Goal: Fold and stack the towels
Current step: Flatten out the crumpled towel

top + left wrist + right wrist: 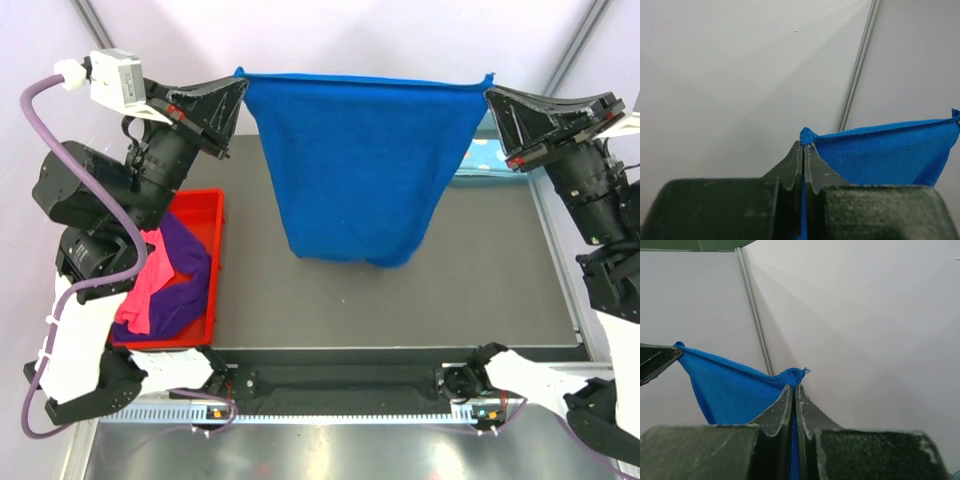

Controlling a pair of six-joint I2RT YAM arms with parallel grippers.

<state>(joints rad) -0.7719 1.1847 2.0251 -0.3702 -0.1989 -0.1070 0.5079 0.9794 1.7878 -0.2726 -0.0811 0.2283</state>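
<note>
From above, the royal blue towel (360,170) hangs spread between the two arms at the far side of the counter (480,300). Its top hem runs straight from left to right, and its body tapers down over the middle of the counter. Whether the lower edge touches the surface, I cannot tell. The left claw (240,88) is clenched on the top left corner and the right claw (490,97) on the top right corner, so each arm is equally near its own end of the hem. Open counter lies on the near side of the cloth, towards the arm bases. At the left edge the red bin (205,210) holds the purple towel (185,275) and the pink towel (145,290). A light blue dotted towel (485,155) peeks out beside the hanging cloth's right edge.

At the left wrist, the left claw (804,147) has its jaws pressed together with a blue tuft of corner poking past the tips. The royal blue towel (885,150) stretches away to its right.

At the right wrist, the right claw (794,390) pinches its corner the same way. The royal blue towel (730,385) runs off to the far left claw (655,360).

Laying it flat likely means drawing both corners evenly towards the near side (the bin crowds the left).
</note>
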